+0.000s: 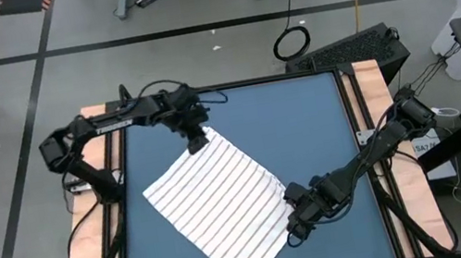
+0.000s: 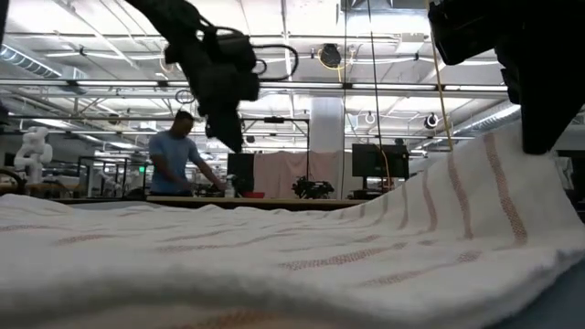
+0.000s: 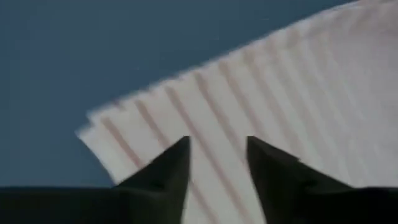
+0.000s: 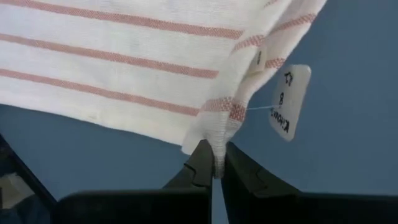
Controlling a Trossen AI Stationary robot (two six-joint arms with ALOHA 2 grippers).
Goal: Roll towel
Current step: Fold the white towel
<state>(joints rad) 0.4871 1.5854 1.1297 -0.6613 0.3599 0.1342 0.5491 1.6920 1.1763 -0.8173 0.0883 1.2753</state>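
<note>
overhead, table-level, two close wrist views

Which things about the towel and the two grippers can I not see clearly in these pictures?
- High view: the right gripper hides the towel edge it pinches.
- Low view: the towel fills the foreground and hides the table.
- Left wrist view: blurred; whether the left gripper touches the towel is unclear.
- Right wrist view: the tag print is unreadable.

Towel (image 1: pixel 220 206) on table (image 1: pixel 305 126), between both arms
</note>
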